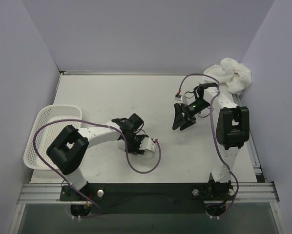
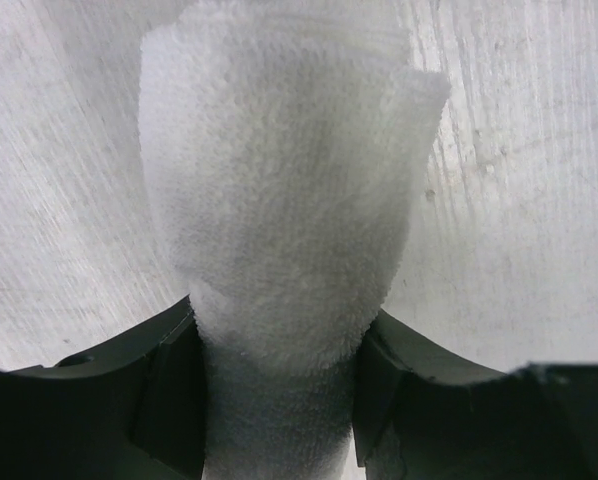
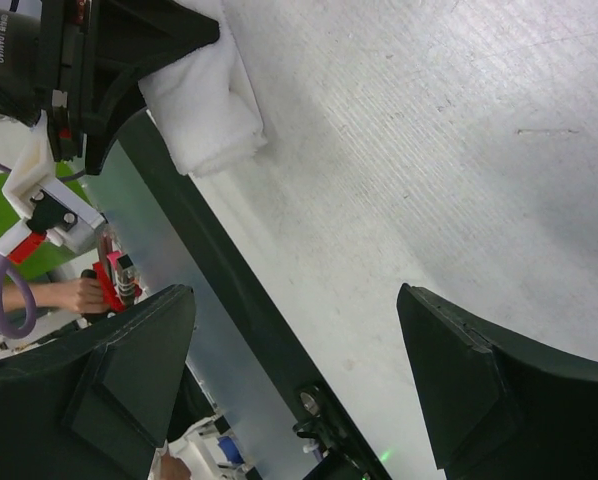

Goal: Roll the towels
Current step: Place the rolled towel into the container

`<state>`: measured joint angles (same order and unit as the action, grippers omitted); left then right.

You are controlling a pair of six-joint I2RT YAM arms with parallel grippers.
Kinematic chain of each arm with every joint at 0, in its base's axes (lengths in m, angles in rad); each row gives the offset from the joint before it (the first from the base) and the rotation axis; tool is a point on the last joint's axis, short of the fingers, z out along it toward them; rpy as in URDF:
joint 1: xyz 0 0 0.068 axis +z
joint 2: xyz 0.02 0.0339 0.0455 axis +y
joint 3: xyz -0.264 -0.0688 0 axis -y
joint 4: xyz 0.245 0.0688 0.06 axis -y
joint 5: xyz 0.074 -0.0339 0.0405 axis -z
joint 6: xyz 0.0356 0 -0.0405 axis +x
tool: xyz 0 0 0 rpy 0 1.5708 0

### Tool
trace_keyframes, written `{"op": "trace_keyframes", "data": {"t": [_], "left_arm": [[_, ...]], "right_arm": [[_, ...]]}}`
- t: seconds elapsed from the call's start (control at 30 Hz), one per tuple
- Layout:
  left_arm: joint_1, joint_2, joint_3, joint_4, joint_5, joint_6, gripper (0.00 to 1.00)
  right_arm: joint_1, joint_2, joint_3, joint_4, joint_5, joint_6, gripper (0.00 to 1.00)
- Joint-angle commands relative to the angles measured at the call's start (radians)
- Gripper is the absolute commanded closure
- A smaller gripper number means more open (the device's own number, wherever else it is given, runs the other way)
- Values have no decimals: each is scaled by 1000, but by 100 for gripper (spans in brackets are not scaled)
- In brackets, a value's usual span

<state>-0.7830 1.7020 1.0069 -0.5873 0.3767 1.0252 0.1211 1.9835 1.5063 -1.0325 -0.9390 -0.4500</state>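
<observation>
White terry cloth on the desk shows the progress: a crumpled heap of towels lies unrolled in the far right corner, so much of the job seems left. One rolled towel, which looks tight and finished, lies near the desk's middle toward the front, clamped in the left pincer. The right pincer hangs nearby, spread wide apart with nothing in it.

Small white print on a black motor housing, far up and left of the right gripper and its fingers, seems to read "DAMIAO" and "V1.3"; the rest is too small to read.
</observation>
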Motion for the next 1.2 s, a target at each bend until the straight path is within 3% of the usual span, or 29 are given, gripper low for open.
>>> {"op": "trace_keyframes", "data": {"t": [0.0, 0.13, 0.33, 0.5, 0.67, 0.83, 1.0, 1.17], "left_arm": [[75, 7, 7, -184, 20, -31, 88], [196, -25, 156, -394, 83, 33, 100], [372, -80, 383, -565, 102, 119, 100], [609, -134, 519, -640, 91, 232, 100], [861, -104, 651, -801, 120, 472, 100], [1097, -58, 688, -885, 143, 713, 100], [1195, 27, 691, -881, 136, 803, 100], [1217, 108, 667, -838, 131, 877, 100]], "right_arm": [[-14, -72, 0, -49, -15, -18, 15], [-23, -71, 6, -51, -18, -15, 15], [-23, -69, -3, -49, -30, -13, 16], [-23, -61, 3, -52, -26, -13, 16], [-20, -37, 29, -54, -32, 2, 16], [-5, -9, 35, -52, -35, 19, 16], [18, 15, 45, -51, -30, 30, 16], [32, 26, 46, -51, -17, 37, 16]]}}
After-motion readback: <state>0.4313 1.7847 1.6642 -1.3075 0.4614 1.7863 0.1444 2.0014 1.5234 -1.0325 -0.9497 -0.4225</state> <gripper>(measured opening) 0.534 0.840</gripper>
